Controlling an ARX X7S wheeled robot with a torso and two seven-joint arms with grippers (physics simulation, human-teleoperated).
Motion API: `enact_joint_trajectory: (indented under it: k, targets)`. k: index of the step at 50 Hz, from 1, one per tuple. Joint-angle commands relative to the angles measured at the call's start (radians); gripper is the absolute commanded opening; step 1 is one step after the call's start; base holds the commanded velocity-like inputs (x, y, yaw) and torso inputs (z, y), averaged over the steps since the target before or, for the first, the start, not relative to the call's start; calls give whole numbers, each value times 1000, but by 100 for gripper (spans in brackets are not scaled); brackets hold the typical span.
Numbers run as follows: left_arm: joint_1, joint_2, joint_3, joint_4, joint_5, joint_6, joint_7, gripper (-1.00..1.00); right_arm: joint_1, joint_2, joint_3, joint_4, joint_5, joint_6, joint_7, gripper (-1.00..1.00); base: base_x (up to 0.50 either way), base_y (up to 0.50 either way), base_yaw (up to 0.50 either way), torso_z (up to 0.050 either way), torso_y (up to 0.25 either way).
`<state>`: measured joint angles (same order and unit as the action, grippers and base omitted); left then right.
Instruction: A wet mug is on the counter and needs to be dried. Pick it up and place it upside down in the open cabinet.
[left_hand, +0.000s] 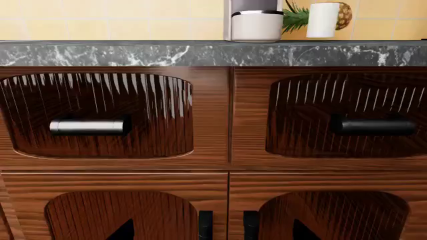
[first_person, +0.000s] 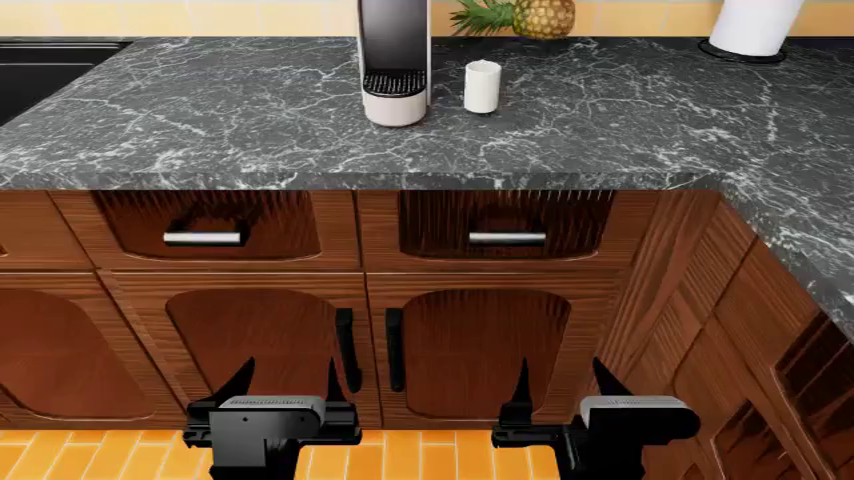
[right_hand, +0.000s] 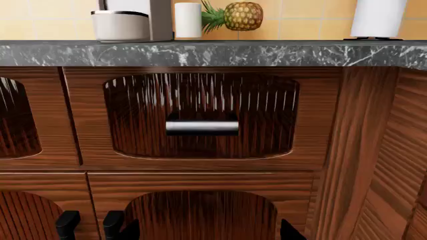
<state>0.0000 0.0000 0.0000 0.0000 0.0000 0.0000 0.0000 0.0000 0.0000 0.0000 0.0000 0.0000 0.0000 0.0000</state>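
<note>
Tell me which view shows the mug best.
The head view: the whole mug stands on the counter beside the coffee machine. Both wrist views see it from about counter level, base in view.

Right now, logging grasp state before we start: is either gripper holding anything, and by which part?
Nothing is held. Both the left gripper and right gripper hang open and empty before the cabinet fronts; the mug stands untouched on the counter.

Kitchen: marble counter (first_person: 267, 110), coffee machine (first_person: 395, 60)
</note>
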Motion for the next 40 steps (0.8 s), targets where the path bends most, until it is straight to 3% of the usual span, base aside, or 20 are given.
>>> enact_joint_trajectory:
  k: [1, 13, 18, 40]
  targets:
    - [0, -16, 19, -1, -16, 2, -17, 100, -2, 16, -20, -2, 14, -5, 21, 100, 0, 0, 0, 0, 0]
    - [7, -51, 67, 3, -20, 28, -63, 100, -11, 50, -60, -27, 27, -1, 75, 100, 0, 0, 0, 0, 0]
    - [22, -61, 76, 55, -12, 21, -87, 100, -17, 63, -74, -80, 24, 54, 89, 100, 0, 0, 0, 47, 0]
    - [34, -111, 78, 468, -94, -351, -110, 100, 12, 130, -95, -458, 42, 391, 105, 100, 0, 0, 0, 50, 0]
